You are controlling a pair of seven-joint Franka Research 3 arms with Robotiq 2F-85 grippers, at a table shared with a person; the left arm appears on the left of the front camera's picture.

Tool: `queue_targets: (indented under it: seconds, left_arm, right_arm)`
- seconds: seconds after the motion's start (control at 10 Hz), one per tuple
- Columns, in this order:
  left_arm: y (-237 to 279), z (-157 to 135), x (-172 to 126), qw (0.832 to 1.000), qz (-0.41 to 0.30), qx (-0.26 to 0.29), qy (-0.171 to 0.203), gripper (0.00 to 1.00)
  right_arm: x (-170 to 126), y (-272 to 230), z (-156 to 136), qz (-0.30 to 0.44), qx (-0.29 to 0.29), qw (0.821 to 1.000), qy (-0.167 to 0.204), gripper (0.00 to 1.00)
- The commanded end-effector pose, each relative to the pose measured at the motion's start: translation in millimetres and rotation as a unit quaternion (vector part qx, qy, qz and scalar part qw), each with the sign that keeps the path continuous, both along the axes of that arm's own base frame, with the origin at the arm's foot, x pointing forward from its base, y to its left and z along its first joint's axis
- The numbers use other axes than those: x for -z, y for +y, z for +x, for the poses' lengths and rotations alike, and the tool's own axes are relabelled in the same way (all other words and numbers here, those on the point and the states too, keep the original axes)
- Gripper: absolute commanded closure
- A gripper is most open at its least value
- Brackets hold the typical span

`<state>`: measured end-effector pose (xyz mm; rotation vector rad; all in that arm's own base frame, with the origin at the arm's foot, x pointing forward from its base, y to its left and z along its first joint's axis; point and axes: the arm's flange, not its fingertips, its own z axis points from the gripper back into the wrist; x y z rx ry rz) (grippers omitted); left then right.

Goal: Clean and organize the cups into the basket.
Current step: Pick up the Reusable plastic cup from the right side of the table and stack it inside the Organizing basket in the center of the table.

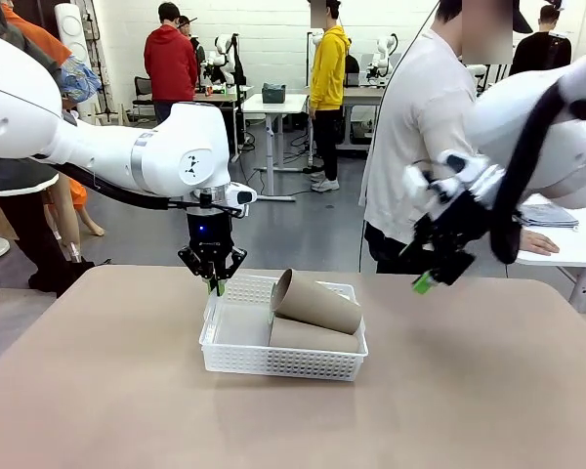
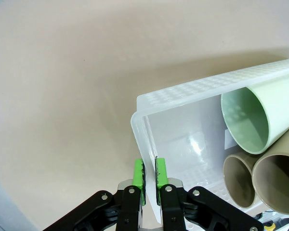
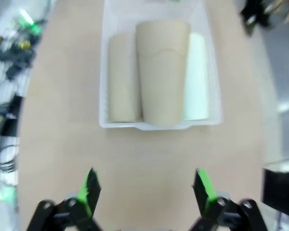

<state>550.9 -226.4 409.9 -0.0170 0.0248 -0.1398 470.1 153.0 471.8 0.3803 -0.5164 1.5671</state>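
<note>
The white mesh basket (image 1: pixel 273 363) sits in the middle of the tan table. Three cups lie on their sides in it: a tan cup (image 1: pixel 317 301) rests tilted on top of another tan cup (image 1: pixel 313 335). From above I see the top tan cup (image 3: pixel 161 72), a lower tan one (image 3: pixel 124 79) and a pale mint cup (image 3: pixel 197 77). My left gripper (image 1: pixel 216 285) is shut on the basket's far-left rim; the thin wall of the basket (image 2: pixel 183 91) runs between its green pads (image 2: pixel 138 175). My right gripper (image 1: pixel 432 280) hangs open in the air, to the right of the basket (image 3: pixel 154 126).
A person in a white top (image 1: pixel 420 147) stands at the far edge, one hand on a side table (image 1: pixel 581 249) at the right. Bare tabletop (image 1: pixel 469 391) surrounds the basket. Cables and gear (image 3: pixel 9 72) lie off one side of the table.
</note>
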Motion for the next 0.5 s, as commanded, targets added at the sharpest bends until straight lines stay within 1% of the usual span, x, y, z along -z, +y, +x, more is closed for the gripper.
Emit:
queue_targets:
  seconds: [0.0, 0.1, 0.2, 0.4]
  left_arm:
    - [0.5, -0.8, -2.2, 1.0, -0.001, -0.001, -0.002, 1.0]
    - [0.5, -0.8, -2.2, 1.0, -0.001, -0.001, -0.002, 1.0]
    - [0.5, -0.8, -2.2, 1.0, -0.001, -0.001, -0.002, 1.0]
    - [0.5, -0.8, -2.2, 1.0, -0.001, -0.001, -0.002, 1.0]
  right_arm:
    - [-4.6, -66.0, -21.6, 0.1, 0.002, 0.994, -0.038, 0.0]
    - [-6.4, -97.2, -25.9, 0.164, -0.02, 0.986, -0.037, 0.0]
    - [-3.7, -127.5, -30.4, 0.21, -0.045, 0.976, -0.037, 0.0]
    - [18.2, -190.3, -38.9, 0.269, -0.055, 0.961, -0.016, 0.0]
